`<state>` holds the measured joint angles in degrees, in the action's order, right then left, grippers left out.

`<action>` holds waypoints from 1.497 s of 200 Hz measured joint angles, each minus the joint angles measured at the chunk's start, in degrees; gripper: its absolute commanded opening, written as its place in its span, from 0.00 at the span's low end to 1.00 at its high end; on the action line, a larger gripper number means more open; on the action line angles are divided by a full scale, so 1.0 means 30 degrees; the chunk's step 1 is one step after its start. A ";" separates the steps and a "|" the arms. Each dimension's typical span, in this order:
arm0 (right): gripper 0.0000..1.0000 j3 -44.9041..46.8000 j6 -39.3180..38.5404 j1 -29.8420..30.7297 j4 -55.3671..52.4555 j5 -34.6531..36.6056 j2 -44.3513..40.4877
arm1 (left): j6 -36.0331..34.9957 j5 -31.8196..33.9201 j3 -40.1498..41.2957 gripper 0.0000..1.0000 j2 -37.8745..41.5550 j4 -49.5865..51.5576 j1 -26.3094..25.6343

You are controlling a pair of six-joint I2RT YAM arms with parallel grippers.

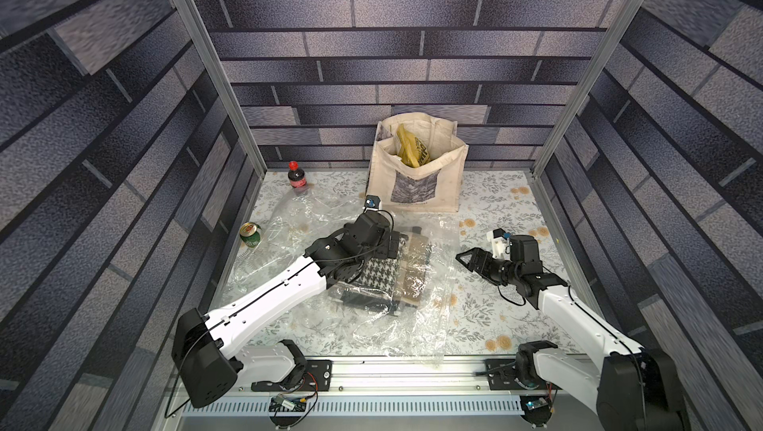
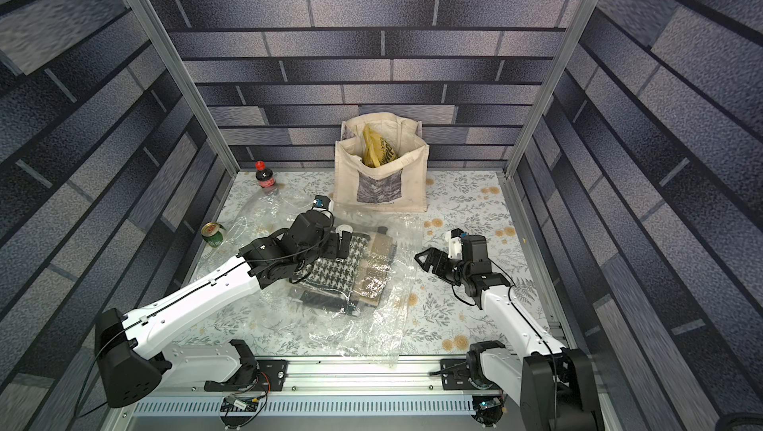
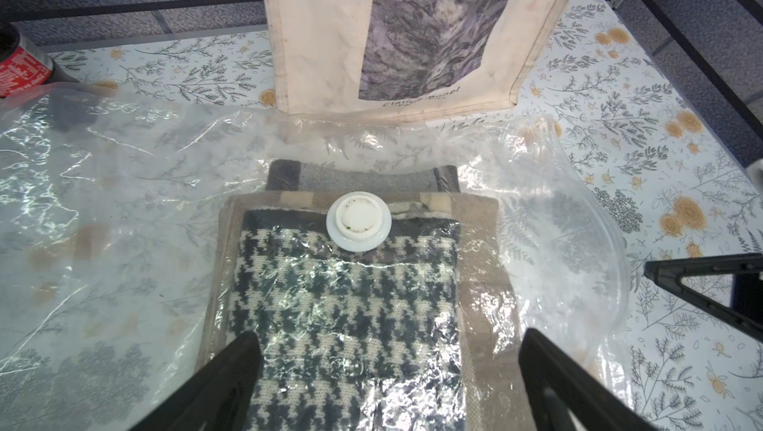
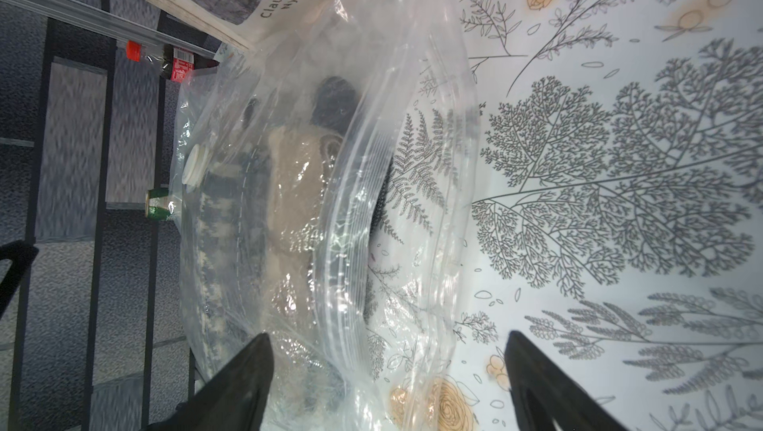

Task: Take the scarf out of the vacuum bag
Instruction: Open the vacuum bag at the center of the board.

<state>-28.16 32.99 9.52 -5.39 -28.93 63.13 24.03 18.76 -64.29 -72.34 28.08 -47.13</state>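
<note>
While your left arm reaches high over the vacuum bag (image 1: 371,317), its left gripper (image 3: 388,371) stands spread wide, gripping nothing, the folded scarf (image 3: 351,305) under plastic between its fingers. Your right gripper (image 4: 388,383), turned on its side, gapes empty with the bag's open edge between its fingers.

One vacuum bag (image 1: 289,234), one scarf (image 1: 380,276).
</note>
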 measured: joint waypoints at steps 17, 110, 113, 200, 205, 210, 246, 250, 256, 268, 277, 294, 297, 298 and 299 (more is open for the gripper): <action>0.80 -0.0393 0.0277 0.0000 0.0882 -0.0452 0.1348 | 0.0000 -0.0248 0.0073 0.99 0.0007 -0.0561 -0.0350; 0.60 -0.2368 0.1800 0.0007 0.4350 -0.3628 0.5523 | -0.0386 -0.2076 0.1224 0.95 0.0000 -0.2076 -0.0852; 0.59 -0.2448 0.1785 0.0007 0.4401 -0.3774 0.5697 | -0.0430 -0.2164 0.1224 0.96 0.0000 -0.2076 -0.0903; 0.02 -0.5472 0.2331 0.0386 0.2834 -0.4554 0.5836 | -0.1610 -0.2674 0.0976 1.00 -0.0124 -0.1479 -0.3942; 0.02 -0.5756 0.2397 0.0466 0.2637 -0.4546 0.5836 | -0.1683 -0.2616 0.0801 1.00 -0.0219 -0.1304 -0.4189; 0.01 -0.6069 0.2397 0.0532 0.2368 -0.4546 0.5836 | -0.1741 -0.2579 0.0590 1.00 -0.0357 -0.1086 -0.4408; 0.01 -0.7752 0.2375 0.1071 0.0780 -0.4393 0.5850 | -0.1668 -0.2142 -0.2499 1.00 -0.2543 0.1137 -0.5340; 0.01 -0.7941 0.2353 0.1137 0.0554 -0.4357 0.5865 | -0.1523 -0.2084 -0.3009 1.00 -0.2892 0.1457 -0.5399; 0.00 -0.8189 0.2331 0.1217 0.0248 -0.4255 0.5887 | -0.1333 -0.1953 -0.3628 1.00 -0.3344 0.1792 -0.5472; 0.00 -0.8706 0.2324 0.1348 -0.0379 -0.4044 0.5989 | -0.0809 -0.1530 -0.5049 1.00 -0.4328 0.2739 -0.5705; 0.00 -0.8998 0.2288 0.1450 -0.0765 -0.3883 0.6069 | -0.0379 -0.1144 -0.6120 1.00 -0.5034 0.3483 -0.5923; 0.00 -0.9311 0.2266 0.1523 -0.1333 -0.3599 0.6222 | 0.0670 -0.0204 -0.8480 1.00 -0.6572 0.5238 -0.6666; 0.01 -0.9333 0.2273 0.1552 -0.1428 -0.3541 0.6244 | 0.0816 -0.0051 -0.8954 1.00 -0.6863 0.5603 -0.6805; 0.00 -0.9347 0.2273 0.1545 -0.1464 -0.3519 0.6258 | 0.0867 0.0029 -0.9180 1.00 -0.7009 0.5756 -0.6863; 0.00 -0.9347 0.2273 0.1545 -0.1486 -0.3504 0.6258 | 0.0918 0.0080 -0.9282 1.00 -0.7074 0.5821 -0.6892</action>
<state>-56.21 39.81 14.15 -9.85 -39.44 81.91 26.79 19.00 -92.14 -93.56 45.54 -67.81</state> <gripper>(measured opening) 0.048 0.999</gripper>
